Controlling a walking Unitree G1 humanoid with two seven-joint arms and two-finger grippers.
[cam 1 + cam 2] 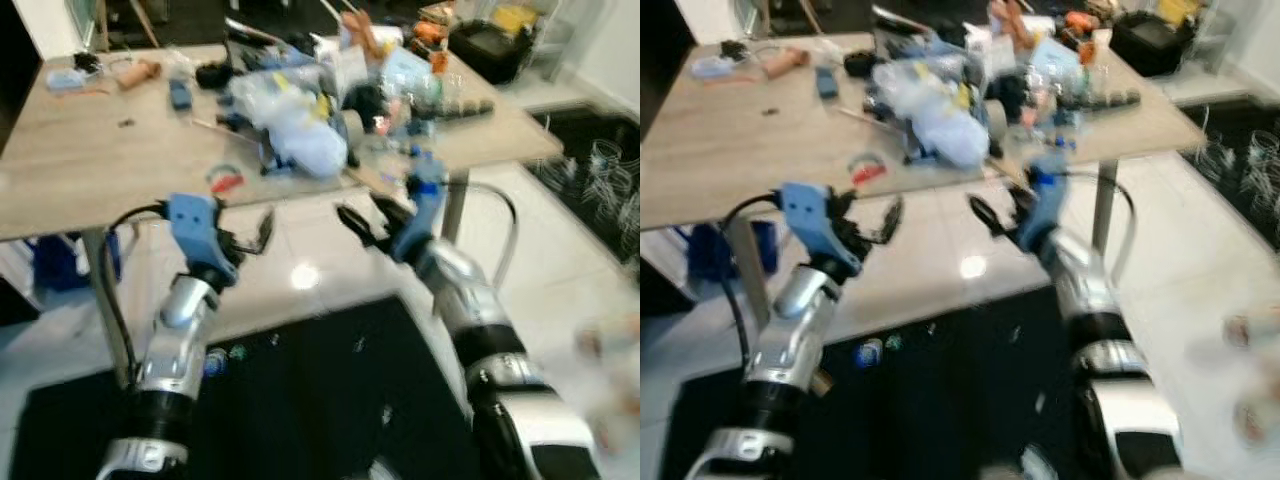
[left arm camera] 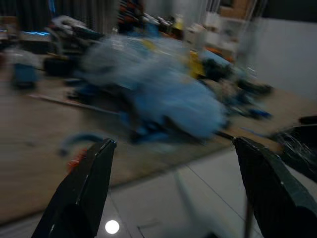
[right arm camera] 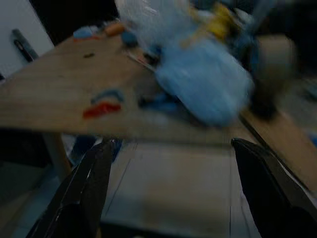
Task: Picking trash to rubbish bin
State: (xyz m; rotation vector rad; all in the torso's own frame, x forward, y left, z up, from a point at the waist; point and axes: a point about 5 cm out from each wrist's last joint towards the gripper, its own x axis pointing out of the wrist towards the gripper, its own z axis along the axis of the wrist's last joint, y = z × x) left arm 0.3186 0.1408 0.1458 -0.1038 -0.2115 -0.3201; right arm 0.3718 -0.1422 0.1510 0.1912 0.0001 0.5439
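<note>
The pale wooden worktop (image 1: 90,170) lies bare along its near left side; a crowded heap around the light-blue plastic bag (image 1: 305,145) blocks the middle and right.

Wooden table (image 1: 90,170) under a blue bag (image 1: 305,140) amid clutter (image 1: 400,75)

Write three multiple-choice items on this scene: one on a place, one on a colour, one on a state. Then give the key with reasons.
1. Where does the pale blue bag lie?
A. on the floor
B. on the wooden table, near its front edge
C. in the left hand

2. What colour is the small clip near the table's front edge?
A. red
B. green
C. white

3. How do the left hand and right hand stand?
A. both shut on trash
B. one holds the bag
C. both open, holding nothing

Key: B, the bag rests among the clutter on the tabletop; A, the clip shows red; C, both wrist views show the fingers spread with nothing between.
</note>
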